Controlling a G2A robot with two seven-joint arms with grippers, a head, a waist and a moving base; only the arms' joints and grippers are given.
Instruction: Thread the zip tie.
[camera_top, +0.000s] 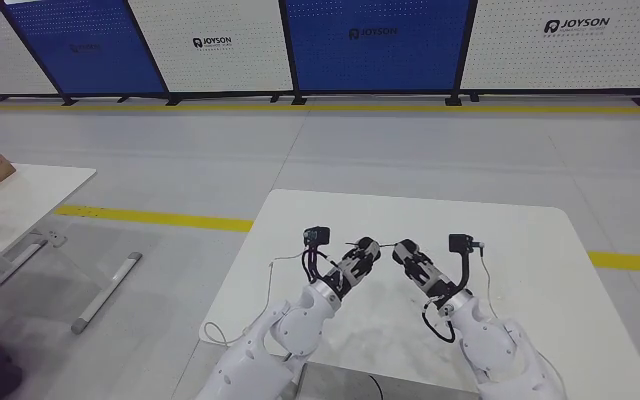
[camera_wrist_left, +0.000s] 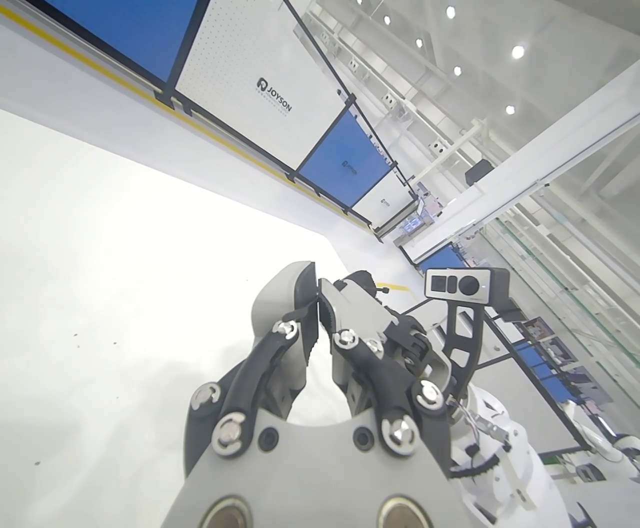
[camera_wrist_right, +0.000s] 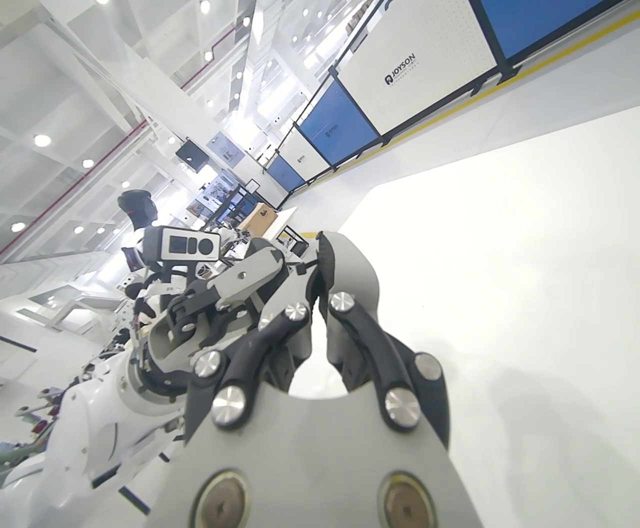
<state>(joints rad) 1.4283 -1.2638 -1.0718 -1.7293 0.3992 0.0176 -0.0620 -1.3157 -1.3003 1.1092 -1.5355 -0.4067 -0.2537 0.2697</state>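
Observation:
Both grippers hover well above the middle of the white table (camera_top: 500, 260), tips facing each other and almost touching. My left gripper (camera_wrist_left: 318, 287) is shut, and a thin black zip tie (camera_wrist_left: 297, 314) sticks out sideways from between its pads. My right gripper (camera_wrist_right: 320, 255) is shut too, with a thin black stretch of zip tie (camera_wrist_right: 300, 268) and a small block on it running into its pads. From above, the left gripper (camera_top: 366, 246) and the right gripper (camera_top: 402, 249) stand a small gap apart. Part of the tie's length is hidden by the fingers.
The bare white tabletop spreads around both arms, with its far edge (camera_top: 410, 197) a short way beyond the grippers. A second white table (camera_top: 40, 190) stands off to the left, and a metal bar (camera_top: 105, 292) lies on the floor between them.

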